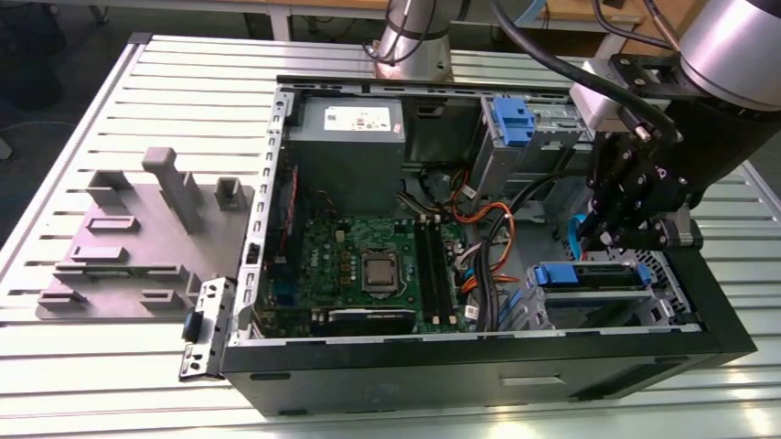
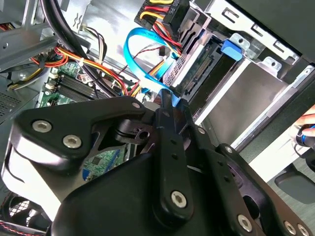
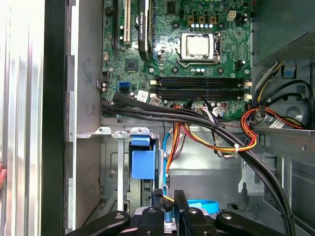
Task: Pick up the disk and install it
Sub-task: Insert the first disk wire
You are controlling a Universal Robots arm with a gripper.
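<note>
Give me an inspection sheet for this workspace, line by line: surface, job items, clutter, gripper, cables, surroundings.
Surface: ribbed metal table, carrying an open computer case.
Job's things: disk sits in the drive cage at the case's corner on the exterior view's right, blue carrier end toward the motherboard.
Clutter: grey fixture block beside the case; loose bracket against the case wall; second blue carrier in the upper bay.
Gripper: gripper hangs inside the case, over the drive cage.
Cables: orange and red wires, blue flat cable and thick black cables cross the interior.
Surroundings: arm base behind the case.
</note>
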